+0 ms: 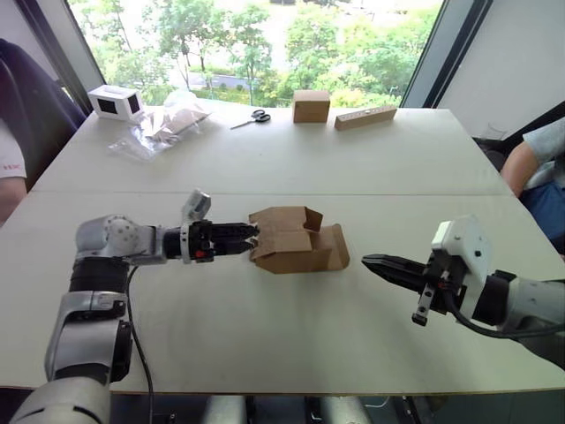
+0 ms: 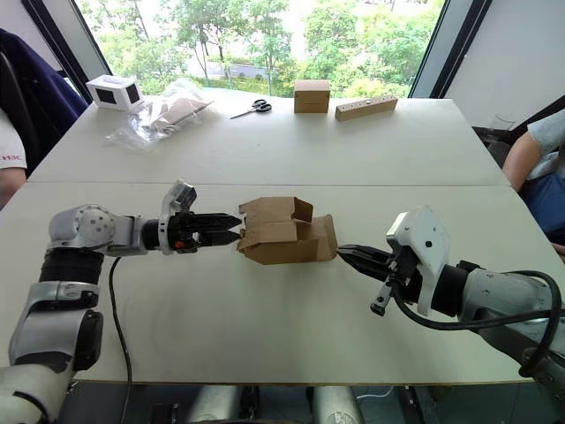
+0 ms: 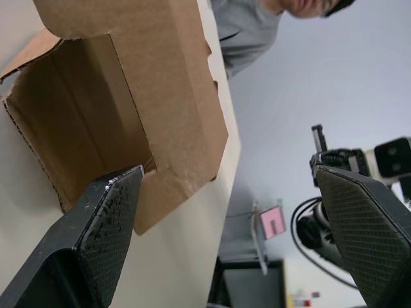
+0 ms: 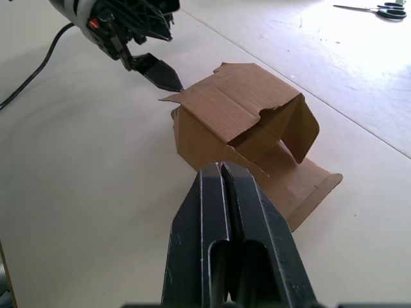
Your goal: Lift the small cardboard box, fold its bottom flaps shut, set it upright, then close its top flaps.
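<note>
We see the small cardboard box [image 1: 294,239] lying on its side on the white table [image 1: 265,327], about in the middle of the near half. All other places we give relative to this box. Its flaps at both ends stand open; one flap [image 4: 302,192] lies flat on the table at the end toward the right gripper.

The left gripper [image 1: 245,238] is at the left end of the box, at the open mouth. In the left wrist view its two fingers [image 3: 106,224] stand wide apart, one of them close to the edge of the box wall; we cannot tell if it touches the cardboard.

The right gripper [image 2: 353,256] is just beside the right end of the box, pointing at it, with a small gap between. In the right wrist view its fingers are pressed together and hold nothing.

Far behind the box, near the window, stand a tidy brown cube box [image 1: 311,105], scissors [image 1: 254,117] to the left of it, and a long cardboard bar [image 1: 365,117] to the right. Farther to the left lie a plastic bag [image 1: 163,124] and a white box [image 1: 116,102].
</note>
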`<action>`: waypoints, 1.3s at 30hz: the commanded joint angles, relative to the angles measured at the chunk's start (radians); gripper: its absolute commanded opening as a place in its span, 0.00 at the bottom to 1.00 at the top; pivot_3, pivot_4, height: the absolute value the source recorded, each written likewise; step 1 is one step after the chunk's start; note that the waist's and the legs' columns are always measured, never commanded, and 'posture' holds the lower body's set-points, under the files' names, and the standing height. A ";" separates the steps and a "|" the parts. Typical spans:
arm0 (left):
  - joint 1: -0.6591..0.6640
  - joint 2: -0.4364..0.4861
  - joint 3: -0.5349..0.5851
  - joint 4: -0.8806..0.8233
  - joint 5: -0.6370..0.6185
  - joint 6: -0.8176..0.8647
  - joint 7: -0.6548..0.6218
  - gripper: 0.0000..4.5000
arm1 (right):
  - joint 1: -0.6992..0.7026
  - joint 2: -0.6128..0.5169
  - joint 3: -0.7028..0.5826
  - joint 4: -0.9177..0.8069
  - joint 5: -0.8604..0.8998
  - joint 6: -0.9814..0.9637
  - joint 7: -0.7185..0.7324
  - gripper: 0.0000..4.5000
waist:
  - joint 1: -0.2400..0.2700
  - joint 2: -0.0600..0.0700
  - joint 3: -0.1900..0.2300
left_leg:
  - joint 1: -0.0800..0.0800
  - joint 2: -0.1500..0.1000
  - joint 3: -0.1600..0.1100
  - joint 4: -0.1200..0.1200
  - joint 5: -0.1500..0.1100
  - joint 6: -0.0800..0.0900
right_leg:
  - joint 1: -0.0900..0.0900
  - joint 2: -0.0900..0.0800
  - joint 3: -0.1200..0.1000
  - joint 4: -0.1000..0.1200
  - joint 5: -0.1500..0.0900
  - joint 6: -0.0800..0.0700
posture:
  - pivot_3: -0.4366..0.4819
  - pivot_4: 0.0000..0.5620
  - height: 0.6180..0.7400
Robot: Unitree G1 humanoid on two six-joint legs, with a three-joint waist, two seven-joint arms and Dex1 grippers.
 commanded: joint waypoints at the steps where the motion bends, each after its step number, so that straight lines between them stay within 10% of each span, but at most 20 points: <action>1: -0.028 -0.019 0.006 0.049 0.023 -0.054 -0.004 0.98 | -0.007 -0.013 -0.038 -0.031 0.027 -0.012 -0.006 0.00 | -0.001 0.000 0.000 | 0.000 0.000 0.000 0.000 0.000 0.000 | 0.000 0.000 0.000 0.000 0.000 0.000 | 0.48 0.27 1.00; 29: -0.275 -0.215 -0.027 0.540 0.256 -0.373 -0.220 0.98 | 0.089 -0.082 -0.141 -0.111 0.181 -0.001 -0.144 0.00 | 0.020 -0.001 0.000 | -0.001 -0.002 0.000 0.001 0.000 0.000 | 0.000 0.000 0.000 -0.001 0.000 0.000 | 0.48 0.27 1.00; 39: -0.295 -0.208 -0.024 0.561 0.297 -0.374 -0.265 0.19 | 0.107 -0.077 -0.122 -0.127 0.186 -0.023 -0.186 0.00 | 0.020 -0.001 0.000 | -0.001 -0.002 -0.001 0.001 0.000 0.000 | 0.000 0.000 0.000 -0.001 0.000 0.000 | 0.48 0.27 1.00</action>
